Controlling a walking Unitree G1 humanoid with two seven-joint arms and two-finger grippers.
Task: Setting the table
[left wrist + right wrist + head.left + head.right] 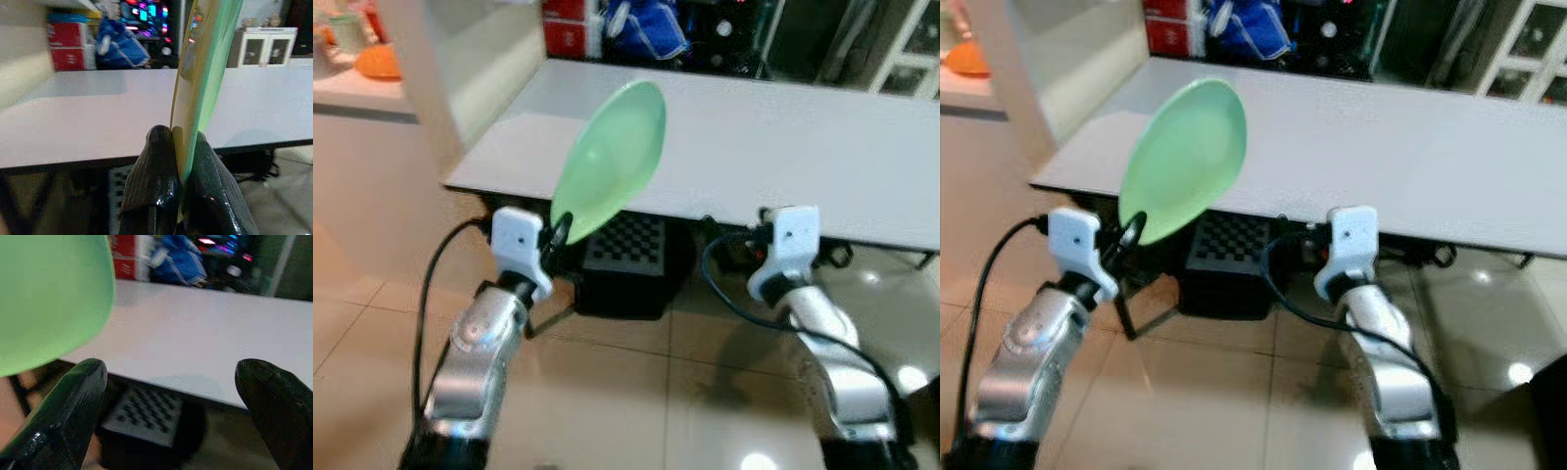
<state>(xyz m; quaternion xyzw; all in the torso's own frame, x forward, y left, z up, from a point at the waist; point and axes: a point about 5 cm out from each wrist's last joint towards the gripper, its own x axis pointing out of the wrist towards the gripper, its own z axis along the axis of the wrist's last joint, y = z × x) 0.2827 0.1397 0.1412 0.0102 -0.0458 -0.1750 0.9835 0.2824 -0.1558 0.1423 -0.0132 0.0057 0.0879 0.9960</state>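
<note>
Head views: left claw (558,233) is clamped on the lower rim of a green plate (612,157), holding it on edge and tilted up toward the white table (783,157) — a rim pinch suited to carrying. Plate hangs in front of the table's near edge, not yet set down. Right arm rises alongside, near the same edge. A checkerboard box (626,245) sits under the table.

Left wrist view: both fingers (156,171) press the plate's rim (195,88) between them, table surface beyond.

Right wrist view: right claw (171,396) stands wide apart and carries nothing — likely kept free to steady the plate (49,298) just beside it.
</note>
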